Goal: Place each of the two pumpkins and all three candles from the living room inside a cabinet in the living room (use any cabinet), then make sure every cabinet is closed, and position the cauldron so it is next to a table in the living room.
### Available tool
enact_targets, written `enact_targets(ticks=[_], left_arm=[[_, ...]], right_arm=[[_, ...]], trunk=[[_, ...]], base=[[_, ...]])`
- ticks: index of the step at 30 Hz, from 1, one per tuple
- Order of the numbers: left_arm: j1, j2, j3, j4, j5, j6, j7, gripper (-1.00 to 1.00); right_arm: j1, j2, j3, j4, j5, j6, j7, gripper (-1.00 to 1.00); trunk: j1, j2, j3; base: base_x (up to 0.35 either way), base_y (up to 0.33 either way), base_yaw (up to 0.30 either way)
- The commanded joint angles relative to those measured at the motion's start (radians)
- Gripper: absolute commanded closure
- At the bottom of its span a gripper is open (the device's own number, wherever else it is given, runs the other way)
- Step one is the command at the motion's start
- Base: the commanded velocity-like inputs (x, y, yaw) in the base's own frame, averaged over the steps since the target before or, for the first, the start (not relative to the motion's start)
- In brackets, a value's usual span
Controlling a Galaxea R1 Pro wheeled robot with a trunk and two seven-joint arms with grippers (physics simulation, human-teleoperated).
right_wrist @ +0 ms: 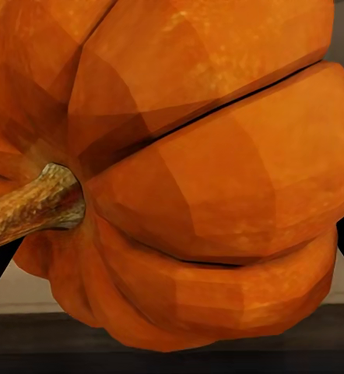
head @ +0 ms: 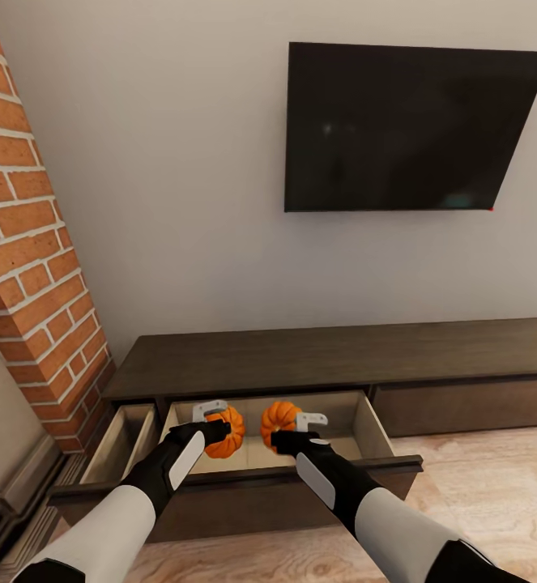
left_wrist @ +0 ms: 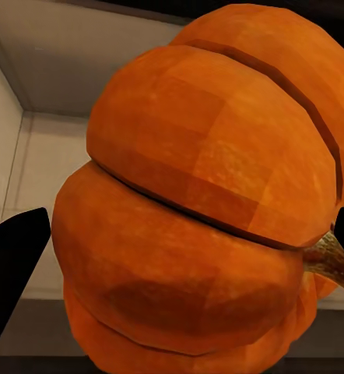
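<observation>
Both arms reach forward and down from the head camera into the open middle drawer (head: 357, 425) of the cabinet (head: 333, 352), a long dark-brown unit below a wall-mounted television (head: 414, 129). The left gripper (head: 216, 421) is closed around the left pumpkin (head: 229, 433); the right gripper (head: 300, 429) is closed around the right pumpkin (head: 279, 418). Each pumpkin sits directly between its gripper's fingers, at the fingertips, so neither arm has any reach left to make.

The deciding relation is vertical: the pale drawer floor lies just beneath each held pumpkin, and the two pumpkins hang near one another, apparently not touching. In the left wrist view the left pumpkin (left_wrist: 203, 202) lies on its side, stem pointing sideways across the jaw line, with the pale drawer interior (left_wrist: 47, 148) behind it. In the right wrist view the right pumpkin (right_wrist: 195, 171) is likewise tipped, its stem (right_wrist: 32, 204) pointing sideways.

The forearms converge slightly, wrists angled downward over the drawer front. A second drawer (head: 122, 441) stands open outboard of the left arm. Judged from this pose, release into the drawer is the step in hand; whether either pumpkin already rests on the floor cannot be told.
</observation>
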Motion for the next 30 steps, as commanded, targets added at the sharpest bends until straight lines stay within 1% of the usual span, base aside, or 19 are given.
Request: enact_targets(ticks=[1, 8, 12, 18, 27, 29, 30], left_arm=[[-0.001, 0.001, -0.006, -0.002, 0.010, 0.003, 0.010, 1.00], [-0.001, 0.000, -0.005, -0.003, 0.009, 0.002, 0.010, 1.00], [-0.001, 0.000, -0.006, -0.002, 0.009, 0.002, 0.010, 1.00], [-0.001, -0.001, -0.006, -0.001, 0.008, 0.002, 0.010, 1.00], [-0.001, -0.001, -0.008, -0.002, 0.003, 0.004, 0.010, 1.00], [-0.001, -0.001, -0.009, -0.004, 0.003, 0.007, 0.010, 1.00], [-0.001, -0.001, -0.009, -0.006, 0.004, 0.008, 0.010, 1.00]], right_arm=[[-0.001, -0.001, 0.008, -0.002, -0.004, 0.009, -0.010, 1.00], [-0.001, -0.001, 0.008, -0.002, -0.004, 0.022, -0.009, 1.00], [-0.001, -0.001, 0.008, -0.002, -0.004, 0.022, -0.009, 1.00], [-0.001, -0.001, 0.008, -0.002, -0.004, 0.022, -0.009, 1.00], [-0.001, -0.001, 0.008, -0.002, -0.004, 0.023, -0.009, 1.00], [-0.002, -0.001, 0.008, -0.002, -0.004, 0.025, -0.010, 1.00], [-0.005, -0.001, 0.008, -0.002, -0.006, 0.032, -0.011, 1.00]], trunk=[[0.000, 0.000, -0.001], [0.000, 0.000, -0.001], [0.000, 0.000, -0.001], [0.000, 0.000, -0.001], [0.000, 0.000, -0.001], [0.008, -0.014, -0.007], [0.008, -0.014, -0.007]], base=[[0.085, 0.000, 0.000], [0.033, 0.000, 0.000], [0.169, 0.000, 0.000], [0.066, 0.000, 0.000], [0.016, 0.000, 0.000], [0.000, 0.000, 0.000], [0.000, 0.000, 0.000]])
